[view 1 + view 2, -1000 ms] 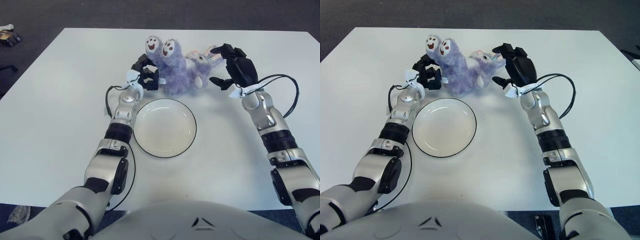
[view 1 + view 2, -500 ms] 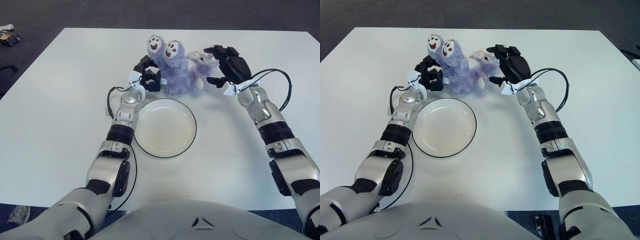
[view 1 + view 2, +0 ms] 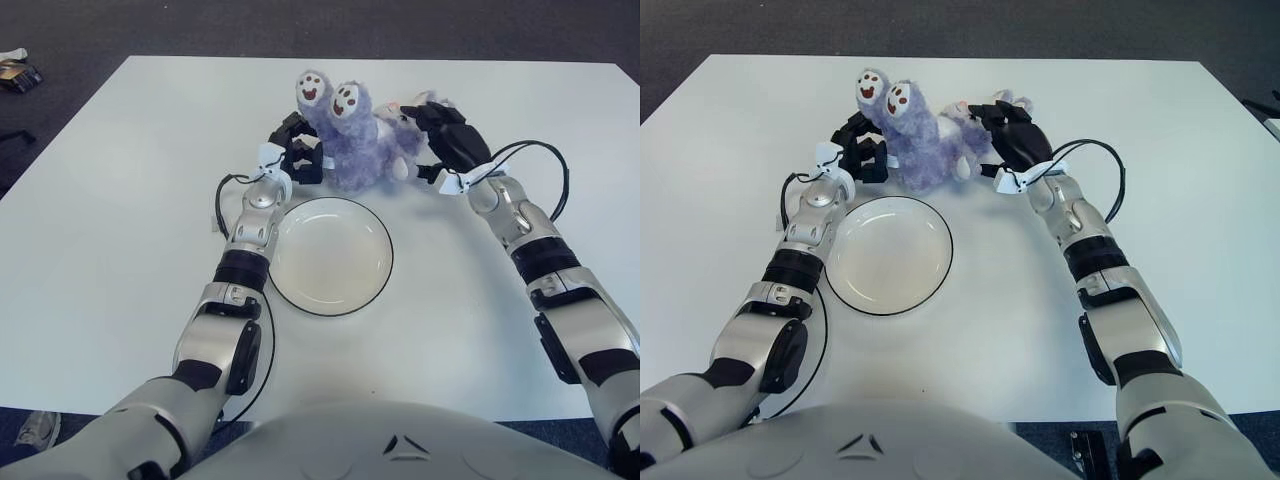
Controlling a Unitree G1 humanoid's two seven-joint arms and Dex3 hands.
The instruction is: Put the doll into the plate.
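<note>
White table [image 3: 120, 220] holds one purple doll [image 3: 355, 140], lying between left hand [image 3: 298, 152] and right hand [image 3: 445, 140], beside one bare plate [image 3: 330, 255].

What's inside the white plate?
Nothing shows inside the plate. The purple doll sits on the table behind it, between the left hand and right hand.

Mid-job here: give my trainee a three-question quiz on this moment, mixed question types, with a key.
1. True or false: the doll already lies in the plate.
2. Which hand is at the doll's left side? A) left hand B) right hand
3. Fill in: the plate holds ____.

Key: 1 false, the doll sits on the table beyond the plate. 2 A. 3 nothing.
</note>
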